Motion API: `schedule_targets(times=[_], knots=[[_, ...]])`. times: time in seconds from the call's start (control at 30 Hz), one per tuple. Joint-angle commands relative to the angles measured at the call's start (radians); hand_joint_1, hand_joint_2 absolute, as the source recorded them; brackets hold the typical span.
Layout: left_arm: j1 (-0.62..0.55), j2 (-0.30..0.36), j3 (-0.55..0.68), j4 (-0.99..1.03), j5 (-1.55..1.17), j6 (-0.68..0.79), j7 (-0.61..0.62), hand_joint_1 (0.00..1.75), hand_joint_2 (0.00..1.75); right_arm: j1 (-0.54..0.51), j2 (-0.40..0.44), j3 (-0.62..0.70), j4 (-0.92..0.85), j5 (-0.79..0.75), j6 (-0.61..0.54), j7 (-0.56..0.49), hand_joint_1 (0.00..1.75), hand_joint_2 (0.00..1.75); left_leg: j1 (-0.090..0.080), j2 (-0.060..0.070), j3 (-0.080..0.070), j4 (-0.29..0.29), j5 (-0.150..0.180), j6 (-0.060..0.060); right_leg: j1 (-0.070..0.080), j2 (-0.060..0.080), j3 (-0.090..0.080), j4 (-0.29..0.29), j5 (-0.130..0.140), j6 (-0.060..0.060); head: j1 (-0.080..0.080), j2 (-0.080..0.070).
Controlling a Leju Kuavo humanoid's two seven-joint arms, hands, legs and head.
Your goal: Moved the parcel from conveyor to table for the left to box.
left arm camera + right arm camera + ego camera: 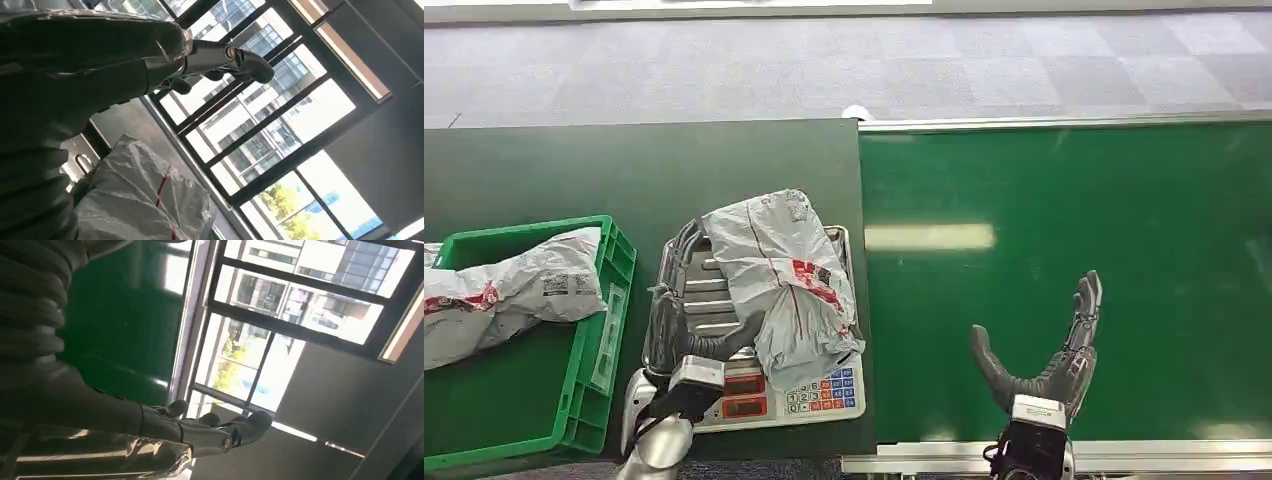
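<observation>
Parcel (784,285): crinkled grey plastic mailer, red print, lying on the steel weighing scale (769,395).
Left hand (686,330): beside the scale's parcel, thumb under it, fingers spread.
Right hand (1049,350): spread, over the green conveyor belt (1124,250).

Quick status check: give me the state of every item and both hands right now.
Grey parcel: lying on the scale, left hand at its edge.
Scale: on the table, display lit.
Green crate: holding another parcel.
Conveyor: bare.
Left hand: touching the grey parcel; grasp unclear.
Right hand: open, over the conveyor.
</observation>
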Motion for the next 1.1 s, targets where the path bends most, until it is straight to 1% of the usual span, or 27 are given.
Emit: schedule_targets(times=[0.03, 0.1, 0.13, 0.2, 0.23, 0.33, 0.53, 1.1], knots=[[-0.134, 0.041, -0.066, 0.187, -0.152, 0.053, 0.143, 0.0, 1.75, -0.067, 0.0, 0.039, 0.061, 0.005, 0.04, 0.001, 0.0, 1.75, 0.0, -0.001, 0.001, -0.002, 0.001, 0.001, 0.0, 0.0, 0.002, -0.002, 0.001, 0.0, 0.0, 0.0], [-0.152, 0.035, -0.072, 0.228, -0.2, 0.058, 0.197, 0.0, 1.75, -0.08, -0.001, 0.052, 0.072, 0.001, 0.042, 0.001, 0.0, 1.75, 0.0, -0.001, 0.001, -0.001, 0.0, 0.0, 0.0, 0.0, 0.001, -0.001, 0.0, 0.0, 0.0, 0.0], [-0.152, 0.035, -0.072, 0.228, -0.2, 0.058, 0.197, 0.0, 1.75, -0.08, -0.001, 0.052, 0.072, 0.001, 0.042, 0.001, 0.0, 1.75, 0.0, -0.001, 0.002, -0.002, 0.001, 0.001, 0.0, 0.0, 0.002, -0.002, 0.001, 0.0, 0.0, 0.0], [-0.161, 0.026, -0.079, 0.261, -0.237, 0.05, 0.239, 0.0, 1.75, -0.091, -0.006, 0.064, 0.08, -0.004, 0.036, 0.001, 0.0, 1.75, 0.0, -0.001, 0.002, -0.003, 0.001, 0.001, 0.0, 0.0, 0.003, -0.003, 0.001, 0.0, 0.0, 0.0], [-0.17, 0.026, -0.087, 0.285, -0.29, 0.042, 0.288, 0.0, 1.75, -0.095, -0.006, 0.066, 0.082, -0.008, 0.038, 0.001, 0.0, 1.75, 0.0, -0.001, 0.002, -0.001, 0.001, 0.0, 0.0, 0.0, 0.002, -0.002, 0.001, 0.0, 0.0, 0.0], [-0.208, 0.023, -0.109, 0.375, -0.407, 0.029, 0.38, 0.0, 1.75, -0.107, -0.001, 0.054, 0.096, -0.013, 0.056, 0.001, 0.0, 1.75, 0.0, -0.002, 0.001, -0.002, 0.001, 0.0, 0.0, -0.001, 0.002, -0.002, 0.001, 0.0, 0.0, 0.0], [-0.216, 0.02, -0.108, 0.396, -0.412, 0.037, 0.381, 0.0, 1.75, -0.108, 0.002, 0.052, 0.097, -0.012, 0.058, 0.001, 0.0, 1.75, 0.0, 0.0, 0.001, -0.001, 0.0, 0.0, 0.0, 0.0, 0.001, -0.001, 0.0, 0.0, 0.0, 0.0], [-0.219, 0.023, -0.111, 0.401, -0.431, 0.036, 0.389, 0.0, 1.75, -0.107, 0.003, 0.049, 0.099, -0.008, 0.061, 0.001, 0.0, 1.75, 0.0, 0.0, 0.002, -0.002, 0.0, 0.001, 0.0, 0.001, 0.002, -0.002, 0.001, 0.0, 0.0, 0.0]])
